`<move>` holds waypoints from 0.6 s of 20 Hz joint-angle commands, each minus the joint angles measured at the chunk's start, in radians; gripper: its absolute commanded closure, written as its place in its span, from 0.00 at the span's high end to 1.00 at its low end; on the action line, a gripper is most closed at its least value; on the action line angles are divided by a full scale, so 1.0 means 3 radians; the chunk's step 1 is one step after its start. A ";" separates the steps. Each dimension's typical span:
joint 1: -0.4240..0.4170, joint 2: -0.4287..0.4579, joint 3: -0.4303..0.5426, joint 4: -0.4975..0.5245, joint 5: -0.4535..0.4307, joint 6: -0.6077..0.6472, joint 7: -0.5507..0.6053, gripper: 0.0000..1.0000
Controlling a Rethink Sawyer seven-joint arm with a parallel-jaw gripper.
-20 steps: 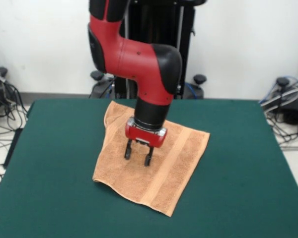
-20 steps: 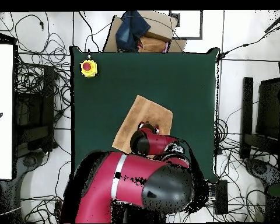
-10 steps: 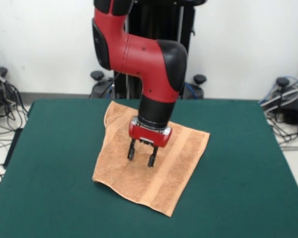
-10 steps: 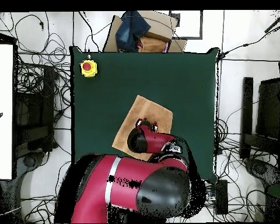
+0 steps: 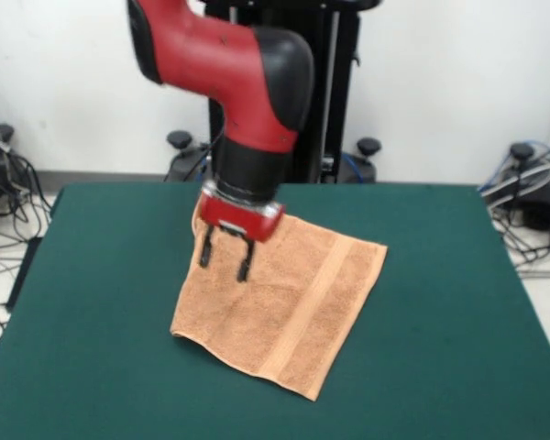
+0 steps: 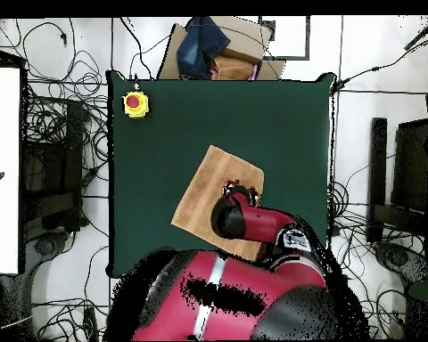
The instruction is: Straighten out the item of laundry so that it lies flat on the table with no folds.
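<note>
The item of laundry, a peach-orange towel (image 5: pixel 293 302), lies spread on the green table (image 5: pixel 458 321), turned at an angle. One woven band runs across its right part. Its near-left edge looks doubled over. My gripper (image 5: pixel 223 259) hangs open just above the towel's far-left part, with nothing between its fingers (image 5: pixel 205 253). The arm hides the towel's far-left corner. In the overhead view the towel (image 6: pixel 209 191) lies mid-table (image 6: pixel 289 134), and my gripper (image 6: pixel 238 187) is over its right side, with the arm covering the towel's lower right.
A yellow box with a red button (image 6: pixel 135 103) sits on the table's top-left corner in the overhead view. A cardboard box with dark cloth (image 6: pixel 218 49) stands beyond the top edge. Cables lie on the floor all round the table.
My gripper has swung from over the towel's middle to its far-left part in the front view, staying open. The towel has not moved.
</note>
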 commanded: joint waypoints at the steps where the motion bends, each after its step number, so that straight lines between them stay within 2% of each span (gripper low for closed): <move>1: -0.0339 -0.0810 0.0436 0.0694 -0.0256 0.0796 0.0145 1.00; 6: -0.0444 -0.0838 0.0456 0.0689 -0.0420 0.0752 0.0078 1.00; 12: -0.0283 -0.0839 0.0277 0.0582 -0.0622 0.0622 0.0068 1.00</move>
